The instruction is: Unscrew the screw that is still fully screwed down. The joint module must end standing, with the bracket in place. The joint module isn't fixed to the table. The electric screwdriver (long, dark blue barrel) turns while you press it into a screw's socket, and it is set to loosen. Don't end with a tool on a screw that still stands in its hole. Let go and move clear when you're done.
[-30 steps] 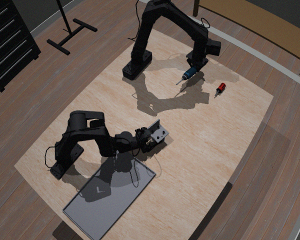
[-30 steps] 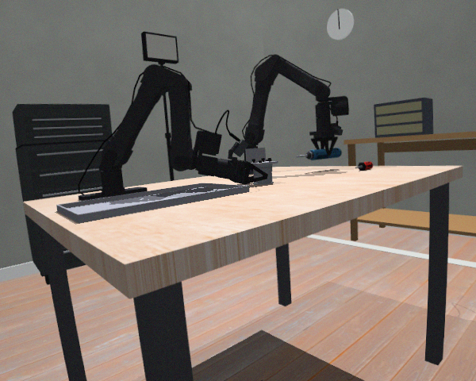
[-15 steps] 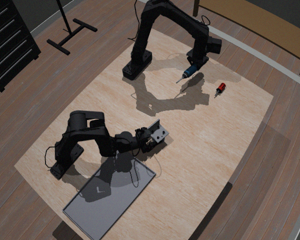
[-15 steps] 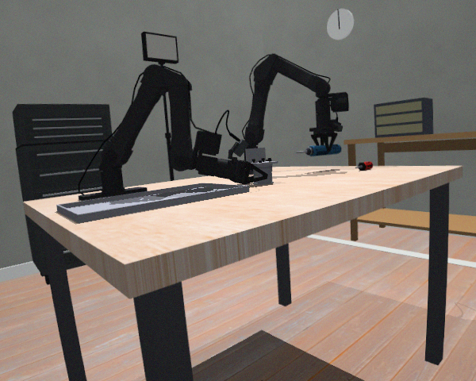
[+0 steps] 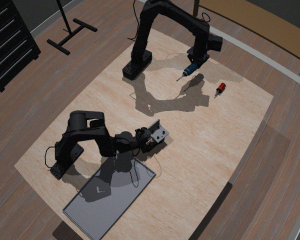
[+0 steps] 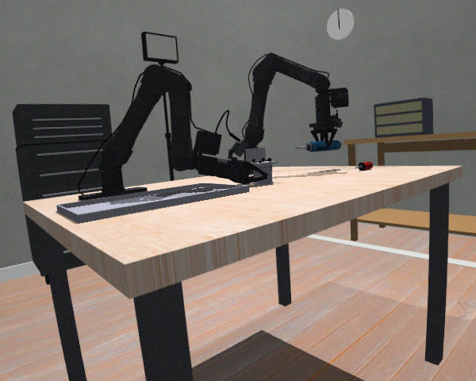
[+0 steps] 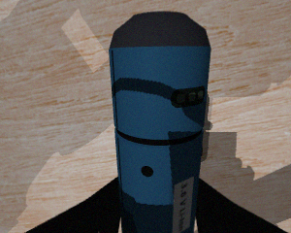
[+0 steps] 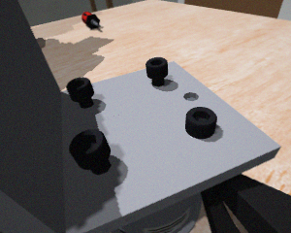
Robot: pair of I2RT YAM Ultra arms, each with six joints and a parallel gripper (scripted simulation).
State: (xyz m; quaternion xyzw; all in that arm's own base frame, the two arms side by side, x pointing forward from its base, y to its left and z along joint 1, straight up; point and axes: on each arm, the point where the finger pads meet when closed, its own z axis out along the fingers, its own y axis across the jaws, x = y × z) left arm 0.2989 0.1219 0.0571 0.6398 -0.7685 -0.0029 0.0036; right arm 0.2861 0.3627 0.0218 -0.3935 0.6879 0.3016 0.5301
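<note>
My left gripper (image 5: 196, 62) is shut on the electric screwdriver (image 5: 191, 68), a dark blue barrel, and holds it lying roughly level above the far part of the table (image 6: 320, 145). The barrel fills the left wrist view (image 7: 160, 131). The joint module stands mid-table with its grey bracket (image 5: 158, 132) on top. My right gripper (image 5: 148, 141) is shut on the module's body below the bracket. In the right wrist view the bracket plate (image 8: 160, 141) carries several black screws; one (image 8: 201, 121) sits lowest, and the others (image 8: 156, 70) (image 8: 80, 90) stand raised.
A small red-handled screwdriver (image 5: 220, 88) lies on the table right of the electric one. A flat grey tray (image 5: 108, 196) lies at the near edge beside the right arm. A small empty hole (image 8: 190, 96) shows in the bracket plate.
</note>
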